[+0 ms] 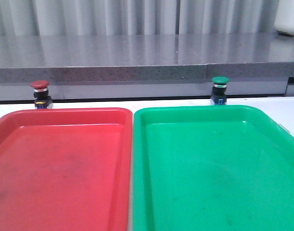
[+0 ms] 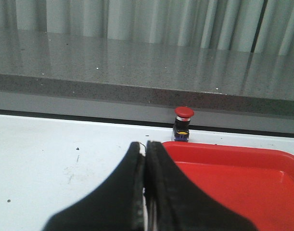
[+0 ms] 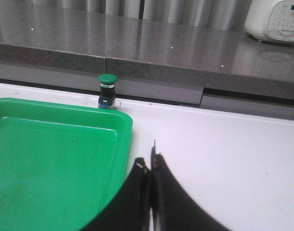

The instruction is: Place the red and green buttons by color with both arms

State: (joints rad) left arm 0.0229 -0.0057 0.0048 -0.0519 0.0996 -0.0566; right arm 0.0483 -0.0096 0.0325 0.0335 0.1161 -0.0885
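Both trays are empty, so you are at the very start: nothing has been picked up yet.

Red button (image 1: 40, 93) stands upright on the desk (image 1: 161, 102), just behind the far rim of the red tray (image 1: 65, 115), toward its left end. Green button (image 1: 219, 90) stands upright just behind the far rim of the green tray (image 1: 195, 111), right of that rim's middle. The trays lie side by side, rims nearly touching.

Left tool (image 2: 146, 159): fingers pressed together, holding nothing. It sits over bare desk beside the red tray's near corner, with the red button well ahead of it and a little to one side. Right tool (image 3: 150, 168): fingers likewise closed and empty, beside the green tray's outer edge, green button well ahead.

Neither arm shows in the front view.

Judged next move: you open each tool, then reach forward over or past the tray rim to straddle each button's cap. Watch the raised rim right in front of each base, and the counter ledge (image 1: 137, 72) close behind; approach room looks tight.
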